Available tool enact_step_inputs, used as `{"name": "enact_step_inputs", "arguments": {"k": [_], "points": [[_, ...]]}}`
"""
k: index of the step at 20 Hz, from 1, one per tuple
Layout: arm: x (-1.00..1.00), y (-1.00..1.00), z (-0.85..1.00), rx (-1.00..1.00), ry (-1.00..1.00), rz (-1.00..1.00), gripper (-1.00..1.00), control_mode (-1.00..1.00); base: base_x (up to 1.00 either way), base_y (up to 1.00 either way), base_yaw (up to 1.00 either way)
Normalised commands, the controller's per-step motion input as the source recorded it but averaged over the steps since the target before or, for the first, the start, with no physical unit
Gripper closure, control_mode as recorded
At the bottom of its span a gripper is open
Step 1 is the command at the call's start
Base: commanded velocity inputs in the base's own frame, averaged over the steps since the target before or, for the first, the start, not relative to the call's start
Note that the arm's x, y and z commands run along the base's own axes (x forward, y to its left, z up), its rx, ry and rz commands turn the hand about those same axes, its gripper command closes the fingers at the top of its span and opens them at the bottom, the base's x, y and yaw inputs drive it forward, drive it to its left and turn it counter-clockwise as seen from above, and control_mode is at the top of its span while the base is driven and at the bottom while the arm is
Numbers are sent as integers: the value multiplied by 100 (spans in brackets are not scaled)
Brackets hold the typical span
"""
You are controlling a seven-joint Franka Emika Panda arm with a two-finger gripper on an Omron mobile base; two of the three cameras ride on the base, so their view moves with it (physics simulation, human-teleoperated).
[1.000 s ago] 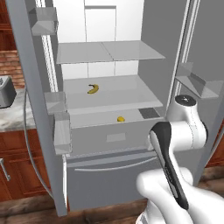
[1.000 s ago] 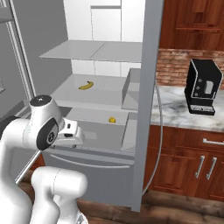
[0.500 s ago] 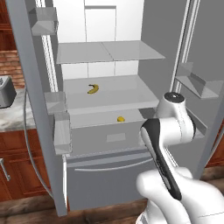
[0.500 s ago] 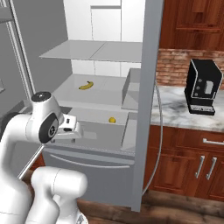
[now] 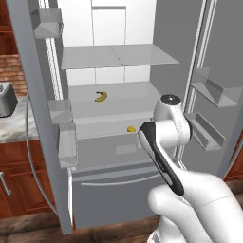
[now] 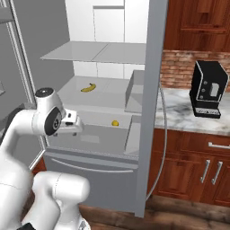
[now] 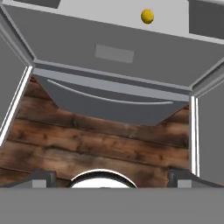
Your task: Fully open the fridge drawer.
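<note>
The fridge drawer (image 5: 109,151) is a wide, shallow light-grey drawer across the open fridge, with a small pale patch on its flat front. It shows again as the fridge drawer (image 6: 96,136) and, from the hand, as the fridge drawer (image 7: 131,57) at the top. My gripper (image 6: 73,123) hangs just in front of the drawer's left part, apart from it. In the hand view my gripper (image 7: 112,178) is open, its fingertips (image 7: 43,177) set wide with nothing between them. In the left base view my own forearm hides the hand.
Below the drawer sits a taller grey panel (image 5: 114,194) with a long curved bar handle (image 7: 109,97). A small yellow fruit (image 5: 131,128) lies just behind the drawer front, a banana (image 5: 100,96) further back. Both fridge doors (image 5: 216,95) stand open, with bins. Wooden floor (image 7: 100,144) lies under the hand.
My elbow has swung left in the left base view, and the hand has risen a little in front of the drawer. The drawer itself has not moved.
</note>
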Motion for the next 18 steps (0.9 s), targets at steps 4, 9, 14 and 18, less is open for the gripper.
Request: {"name": "enact_step_inputs", "arguments": {"k": [4,9,14,18], "points": [[81,16,0,7,-1,0,-100,-100,0,0,0],[74,14,-7,10,-4,0,-100,-100,0,0,0],[72,9,-4,5,-6,-2,-100,-100,0,0,0],[49,0,-21,0,0,-6,-100,-100,0,0,0]]}}
